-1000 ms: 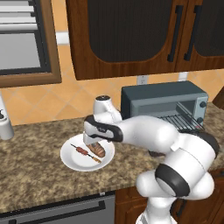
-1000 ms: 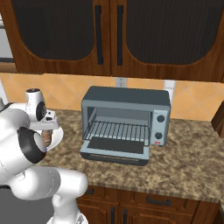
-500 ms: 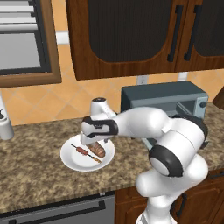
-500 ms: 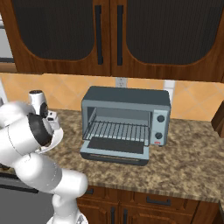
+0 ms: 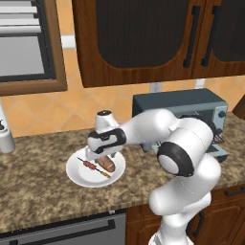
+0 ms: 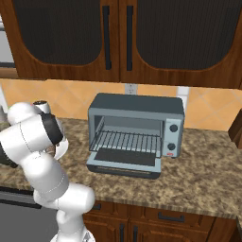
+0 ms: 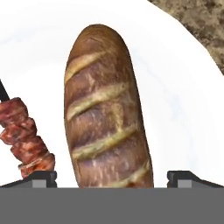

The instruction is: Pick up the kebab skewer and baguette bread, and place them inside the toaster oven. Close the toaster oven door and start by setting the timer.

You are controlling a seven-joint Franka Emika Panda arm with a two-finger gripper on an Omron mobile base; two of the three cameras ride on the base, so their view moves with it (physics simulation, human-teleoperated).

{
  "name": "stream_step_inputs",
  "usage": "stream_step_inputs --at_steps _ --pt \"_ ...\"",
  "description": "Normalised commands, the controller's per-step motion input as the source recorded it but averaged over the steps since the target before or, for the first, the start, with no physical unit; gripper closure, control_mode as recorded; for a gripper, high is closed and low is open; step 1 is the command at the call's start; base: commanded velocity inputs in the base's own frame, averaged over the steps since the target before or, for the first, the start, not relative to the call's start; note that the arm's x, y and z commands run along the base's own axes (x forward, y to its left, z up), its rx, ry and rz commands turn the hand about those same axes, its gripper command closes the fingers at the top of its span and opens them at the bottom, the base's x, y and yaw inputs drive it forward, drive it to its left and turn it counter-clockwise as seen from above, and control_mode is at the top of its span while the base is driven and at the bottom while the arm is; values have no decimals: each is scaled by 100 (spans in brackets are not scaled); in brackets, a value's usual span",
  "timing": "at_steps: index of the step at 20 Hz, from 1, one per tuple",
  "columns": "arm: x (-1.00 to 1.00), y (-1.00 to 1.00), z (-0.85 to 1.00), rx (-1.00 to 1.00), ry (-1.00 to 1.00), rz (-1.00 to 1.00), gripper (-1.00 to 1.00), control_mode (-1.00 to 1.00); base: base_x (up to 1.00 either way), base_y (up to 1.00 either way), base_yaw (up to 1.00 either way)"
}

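Two dark fingertips (image 7: 41, 177) stand at their widest, one on each side of the baguette bread (image 7: 107, 118), with clear gaps between each tip and the loaf; the hand (image 5: 104, 158) grips nothing and hangs low over the white plate (image 5: 76, 174). In the hand view the loaf runs lengthwise between the tips, and the kebab skewer (image 7: 26, 142) lies just beside it, its meat chunks close to one fingertip. White plate surface shows all round the loaf, and the plate's rim curves away to meet speckled stone at one corner. From the left base view the plate sits about midway between the front and back of the granite table (image 5: 33, 201), with bare stone around it. Further along the table, well apart from the plate, stands the toaster oven (image 6: 137, 130); the toaster oven door (image 6: 125, 163) lies dropped flat toward the front, the wire rack bare behind it. Dark wooden wall cabinets (image 6: 118, 38) hang above.
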Motion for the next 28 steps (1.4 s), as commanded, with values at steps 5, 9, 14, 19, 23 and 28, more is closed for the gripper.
stream_step_inputs --at_steps 5,9,14,19,23,28 --pt "11 4 -23 0 0 0 -100 -100 0 0 0" --pt "2 0 -6 0 0 0 100 -100 0 0 0" --pt "0 0 0 0 0 0 100 -100 0 0 0" --pt "-16 -17 48 0 -2 -11 100 -100 0 0 0" --pt "-74 -63 62 3 -3 -21 100 -100 0 0 0" --pt "-97 -80 54 12 -1 -33 100 -100 0 0 0"
